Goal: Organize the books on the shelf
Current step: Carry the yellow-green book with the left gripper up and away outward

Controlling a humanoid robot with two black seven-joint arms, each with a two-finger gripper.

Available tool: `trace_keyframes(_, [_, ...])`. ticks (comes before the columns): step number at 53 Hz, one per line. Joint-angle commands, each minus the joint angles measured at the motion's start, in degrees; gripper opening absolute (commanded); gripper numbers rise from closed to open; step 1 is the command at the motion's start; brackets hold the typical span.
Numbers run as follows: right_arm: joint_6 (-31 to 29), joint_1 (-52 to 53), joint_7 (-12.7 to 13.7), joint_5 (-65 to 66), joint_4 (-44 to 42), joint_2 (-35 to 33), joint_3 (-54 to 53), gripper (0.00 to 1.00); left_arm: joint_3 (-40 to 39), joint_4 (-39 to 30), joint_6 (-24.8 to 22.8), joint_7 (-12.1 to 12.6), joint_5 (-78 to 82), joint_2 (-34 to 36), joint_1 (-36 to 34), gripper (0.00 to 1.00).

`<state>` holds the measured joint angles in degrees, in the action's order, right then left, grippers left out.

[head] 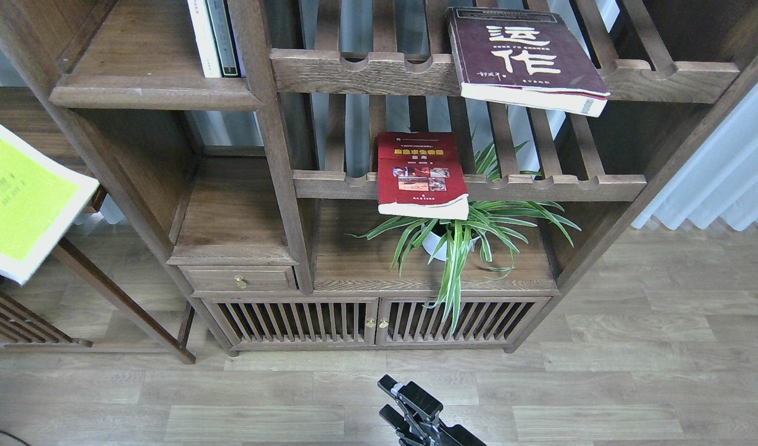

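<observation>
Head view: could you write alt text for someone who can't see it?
A wooden bookcase holds a maroon book on its upper slatted rack, a red book on the lower rack above a potted plant. A yellow-green book lies far left; one black gripper shows at the bottom.

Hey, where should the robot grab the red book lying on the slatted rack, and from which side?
Grip the red book by its near page edge, coming from the front: that edge juts past the rack's front rail, above the plant, leaving room for fingers above and below.
</observation>
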<state>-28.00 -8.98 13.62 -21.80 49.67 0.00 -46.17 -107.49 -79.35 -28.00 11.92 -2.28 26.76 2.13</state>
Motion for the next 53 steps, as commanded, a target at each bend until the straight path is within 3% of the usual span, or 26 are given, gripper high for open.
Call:
trace_keyframes(1, [0.00, -0.43, 0.00, 0.01, -0.19, 0.00, 0.02, 0.84, 0.00, 0.07, 0.00, 0.12, 0.08, 1.97, -1.59, 0.04])
trace_keyframes(15, [0.00, -0.34, 0.00, 0.01, -0.19, 0.00, 0.02, 0.84, 0.00, 0.08, 0.00, 1.88, 0.35, 2.94, -9.07, 0.04])
trace_keyframes(16, [0.00, -0.25, 0.00, 0.01, -0.19, 0.00, 0.11, 0.84, 0.08, 0.08, 0.00, 3.88, 0.35, 2.94, -11.77, 0.04])
trace_keyframes(20, [0.00, -0.25, 0.00, 0.10, -0.19, 0.00, 0.11, 0.84, 1.22, 0.08, 0.00, 5.48, 0.35, 2.94, -14.86, 0.05])
trace_keyframes(32, [0.00, -0.43, 0.00, 0.01, -0.10, 0.00, 0.02, 0.84, 5.00, 0.08, 0.00, 6.10, 0.44, 3.47, -24.44, 0.05])
trace_keyframes(45, [0.00, -0.69, 0.00, 0.01, -0.10, 0.00, 0.02, 0.84, 6.06, 0.08, 0.00, 9.43, 0.87, 4.61, -25.59, 0.05])
trace_keyframes(53, [0.00, -0.78, 0.00, 0.01, 0.07, 0.00, 0.02, 0.84, 6.50, 0.08, 0.00, 9.79, 3.95, 4.35, -25.77, 0.05])
